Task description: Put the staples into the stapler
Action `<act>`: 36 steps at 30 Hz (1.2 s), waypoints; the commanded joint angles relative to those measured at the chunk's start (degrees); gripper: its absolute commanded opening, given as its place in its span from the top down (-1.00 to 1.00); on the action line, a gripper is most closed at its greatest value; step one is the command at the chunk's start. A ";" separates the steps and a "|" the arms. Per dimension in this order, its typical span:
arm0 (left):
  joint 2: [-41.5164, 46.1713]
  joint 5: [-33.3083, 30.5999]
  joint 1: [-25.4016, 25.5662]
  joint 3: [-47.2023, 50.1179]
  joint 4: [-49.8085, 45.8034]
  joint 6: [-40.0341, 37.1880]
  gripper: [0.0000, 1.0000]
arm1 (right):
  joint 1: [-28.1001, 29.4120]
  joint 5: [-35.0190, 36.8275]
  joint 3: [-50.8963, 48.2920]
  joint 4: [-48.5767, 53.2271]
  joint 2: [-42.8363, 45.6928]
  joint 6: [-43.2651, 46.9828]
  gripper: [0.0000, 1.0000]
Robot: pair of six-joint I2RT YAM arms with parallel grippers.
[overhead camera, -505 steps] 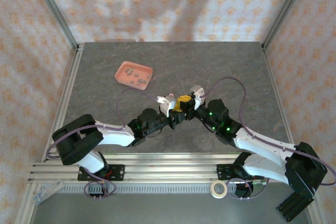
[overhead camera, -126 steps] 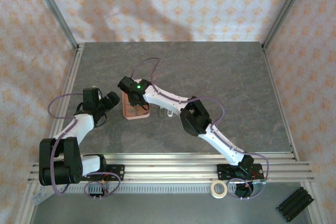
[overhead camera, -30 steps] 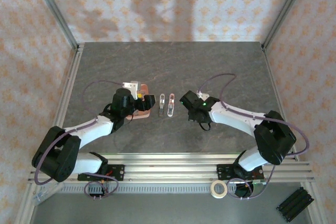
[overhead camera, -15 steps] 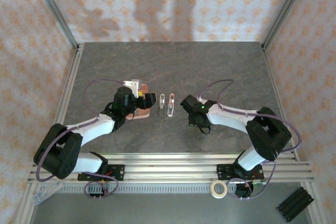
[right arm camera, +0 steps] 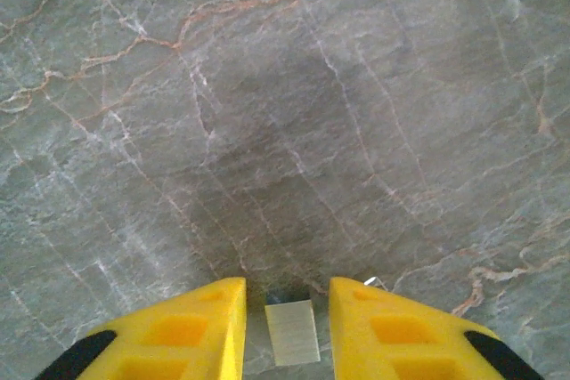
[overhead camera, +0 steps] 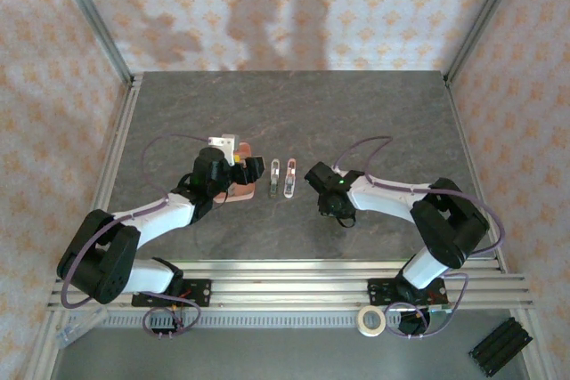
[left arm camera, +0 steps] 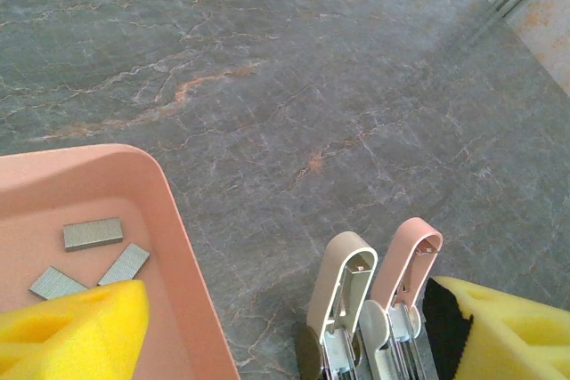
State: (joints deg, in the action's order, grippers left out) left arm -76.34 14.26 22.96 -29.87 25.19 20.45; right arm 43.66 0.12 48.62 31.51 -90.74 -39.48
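We log: stapler (left arm camera: 343, 278) lies open on the table, just beside the tray (left arm camera: 169, 220) of staples (left arm camera: 93, 234) | left hand (left arm camera: 285, 295) wide, empty | right hand (right arm camera: 287, 295) narrow, staple strip (right arm camera: 292, 332) loose between its fingers, apart from the stapler | loading not yet done, we judge.

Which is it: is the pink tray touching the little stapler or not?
Apart. In the left wrist view, a strip of bare grey table separates the rim of the pink tray from the stapler.

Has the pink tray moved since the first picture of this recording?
Yes. The tray now lies nearer the arm bases, farther from the table's back edge, just left of the stapler.
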 commanded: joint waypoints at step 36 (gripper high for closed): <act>-0.11 -3.21 0.42 -3.31 -4.23 -1.11 -0.64 | -8.90 -14.26 16.86 20.00 -13.12 14.68 0.51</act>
State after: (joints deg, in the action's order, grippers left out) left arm -76.34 12.56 22.96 -31.38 21.23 20.43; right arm 35.18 -14.48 64.31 50.15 -102.78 -25.43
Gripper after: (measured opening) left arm 0.821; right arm 0.248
